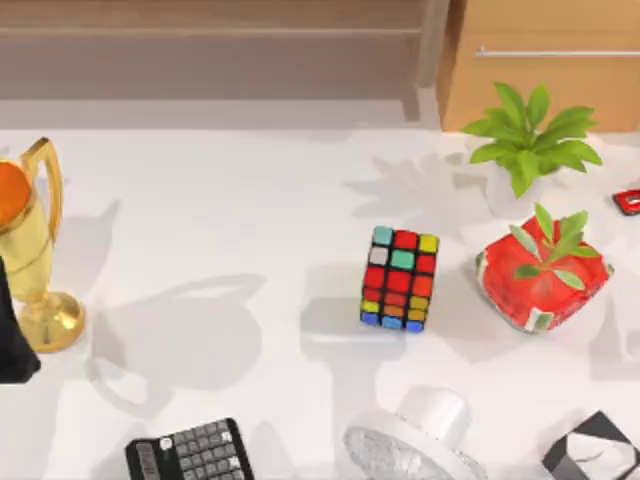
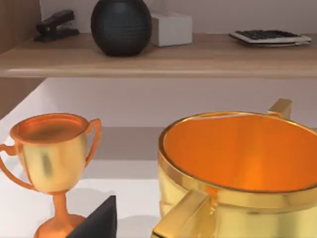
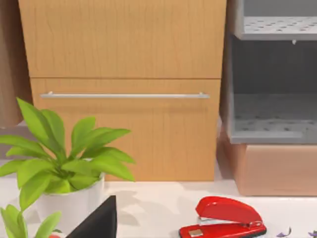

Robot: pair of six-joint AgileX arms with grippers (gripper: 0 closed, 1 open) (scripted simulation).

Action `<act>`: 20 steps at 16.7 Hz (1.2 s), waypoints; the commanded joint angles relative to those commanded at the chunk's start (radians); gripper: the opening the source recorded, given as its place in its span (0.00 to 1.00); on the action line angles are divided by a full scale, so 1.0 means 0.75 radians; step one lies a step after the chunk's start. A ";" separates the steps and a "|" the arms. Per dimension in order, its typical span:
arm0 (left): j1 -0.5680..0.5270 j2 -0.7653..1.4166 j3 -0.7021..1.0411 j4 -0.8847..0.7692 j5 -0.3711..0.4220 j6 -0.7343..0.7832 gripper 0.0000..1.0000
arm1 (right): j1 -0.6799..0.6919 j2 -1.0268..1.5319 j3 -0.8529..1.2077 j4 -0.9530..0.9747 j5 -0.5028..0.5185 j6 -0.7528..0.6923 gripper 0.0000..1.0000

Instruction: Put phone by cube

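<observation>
A dark wedge, probably a part of the left pincer [image 2: 96,220], is seen closest to the left wrist camera; whether that pincer is wide or narrow cannot be told. Just beyond it a large golden trophy [image 2: 237,173] is met, its orange inside turned up, and a smaller trophy [image 2: 52,163] is set a little farther off on the white counter [image 2: 29,208]. Behind them a wooden shelf [image 2: 198,62] is seen, on which a round black vase [image 2: 121,25] is placed.

In the top view the left arm [image 1: 15,330] is found at the counter's left edge, beside the golden trophy.

A like dark wedge of the right pincer [image 3: 96,220] is seen in the right wrist view, and its state cannot be told either. Near it a leafy plant in a white pot [image 3: 64,163] and a red stapler [image 3: 223,220] are set before a wooden drawer cabinet [image 3: 124,49].

The cube [image 1: 400,278] is placed upright right of the counter's middle, well apart from the left arm. A red plant pot [image 1: 545,270] is set near it on the right, and a black calculator [image 1: 190,452] is laid at the near edge.
</observation>
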 joint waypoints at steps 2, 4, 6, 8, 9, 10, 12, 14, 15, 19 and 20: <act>0.000 0.000 0.000 0.000 0.000 0.000 1.00 | 0.000 0.000 0.000 0.000 0.000 0.000 1.00; 0.016 0.042 0.021 -0.042 0.003 0.016 1.00 | 0.000 0.000 0.000 0.000 0.000 0.000 1.00; 0.053 0.141 0.070 -0.139 0.009 0.051 1.00 | 0.000 0.000 0.000 0.000 0.000 0.000 1.00; 0.109 0.297 0.150 -0.275 0.014 0.103 1.00 | 0.000 0.000 0.000 0.000 0.000 0.000 1.00; 0.145 0.396 0.202 -0.349 0.013 0.134 1.00 | 0.000 0.000 0.000 0.000 0.000 0.000 1.00; 0.186 0.508 0.261 -0.424 0.011 0.167 1.00 | 0.000 0.000 0.000 0.000 0.000 0.000 1.00; 0.278 0.771 0.399 -0.573 -0.001 0.239 1.00 | 0.000 0.000 0.000 0.000 0.000 0.000 1.00; 0.374 1.067 0.557 -0.707 -0.017 0.318 1.00 | 0.000 0.000 0.000 0.000 0.000 0.000 1.00; 0.420 1.221 0.641 -0.766 -0.024 0.361 1.00 | 0.000 0.000 0.000 0.000 0.000 0.000 1.00; 0.572 1.800 0.977 -0.951 -0.039 0.538 1.00 | 0.000 0.000 0.000 0.000 0.000 0.000 1.00; 0.596 1.921 1.055 -0.985 -0.036 0.582 1.00 | 0.000 0.000 0.000 0.000 0.000 0.000 1.00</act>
